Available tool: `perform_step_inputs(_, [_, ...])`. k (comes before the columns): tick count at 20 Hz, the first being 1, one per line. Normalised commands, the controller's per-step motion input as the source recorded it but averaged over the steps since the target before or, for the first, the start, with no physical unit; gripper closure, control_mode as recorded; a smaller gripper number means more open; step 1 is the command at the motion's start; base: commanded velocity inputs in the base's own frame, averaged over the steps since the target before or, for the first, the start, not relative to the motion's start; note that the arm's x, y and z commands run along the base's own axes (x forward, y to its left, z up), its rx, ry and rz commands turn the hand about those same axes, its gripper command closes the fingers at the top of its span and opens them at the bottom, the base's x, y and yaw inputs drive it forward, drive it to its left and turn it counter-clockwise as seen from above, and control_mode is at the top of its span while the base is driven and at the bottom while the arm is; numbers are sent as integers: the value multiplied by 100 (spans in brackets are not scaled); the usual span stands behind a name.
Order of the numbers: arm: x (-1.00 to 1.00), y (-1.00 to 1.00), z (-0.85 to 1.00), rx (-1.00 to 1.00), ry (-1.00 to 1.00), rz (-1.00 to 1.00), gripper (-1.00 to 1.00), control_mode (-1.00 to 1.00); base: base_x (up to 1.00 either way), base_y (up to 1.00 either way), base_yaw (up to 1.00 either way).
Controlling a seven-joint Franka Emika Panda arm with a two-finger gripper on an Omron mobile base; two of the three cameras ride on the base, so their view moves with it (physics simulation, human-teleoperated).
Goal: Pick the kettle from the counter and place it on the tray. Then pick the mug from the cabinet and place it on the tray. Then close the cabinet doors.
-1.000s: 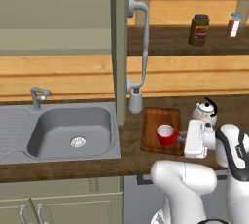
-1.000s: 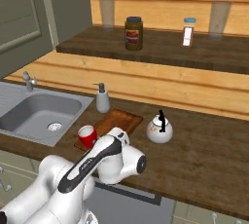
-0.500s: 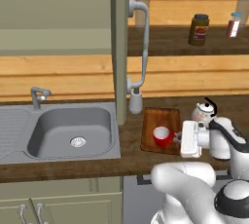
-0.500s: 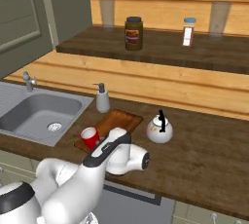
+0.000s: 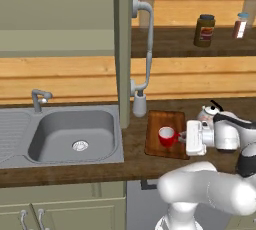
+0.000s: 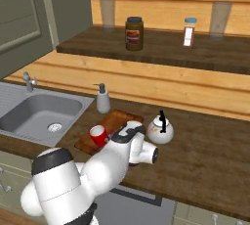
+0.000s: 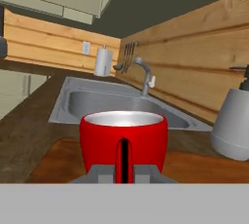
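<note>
The red mug [image 5: 166,135] [image 6: 98,135] [image 7: 102,145] stands upright on the reddish-brown tray [image 5: 162,121] [image 6: 117,120] [image 7: 53,162], its handle turned toward my hand. My gripper [image 5: 184,137] [image 6: 113,140] [image 7: 124,173] reaches in from the right, shut on the mug's handle. The white kettle [image 5: 207,113] [image 6: 160,128] sits on the dark counter [image 6: 205,155] just right of the tray, partly hidden behind my wrist in the left base view. One olive cabinet door [image 5: 121,49] [image 6: 22,18] hangs open, edge-on, its curved bar handle [image 5: 146,44] facing me.
A grey soap dispenser [image 5: 139,105] [image 6: 103,101] [image 7: 233,125] stands at the tray's back corner. The steel sink [image 5: 75,134] [image 6: 39,114] with its faucet [image 5: 39,98] lies to the left. A dark jar [image 5: 205,30] [image 6: 134,33] and a shaker [image 5: 240,25] [image 6: 189,32] stand on the shelf above.
The arm's upper links have swung higher. The mug, still gripped, has shifted only slightly left over the tray.
</note>
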Motion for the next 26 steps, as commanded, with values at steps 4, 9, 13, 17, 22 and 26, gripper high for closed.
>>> perform_step_inputs(4, [30,-2,-37,0,3,1,100,-100,0,0,0])
perform_step_inputs(9, [10,-2,-35,0,1,2,100,-100,0,0,0])
perform_step_inputs(13, [-21,10,-7,0,0,0,100,-100,0,0,0])
perform_step_inputs(17, [-14,28,6,0,2,0,100,-100,0,0,0])
perform_step_inputs(22, [-3,32,9,-3,4,0,100,-100,0,0,0])
perform_step_inputs(26, [-8,14,12,-4,0,0,100,-100,0,0,0])
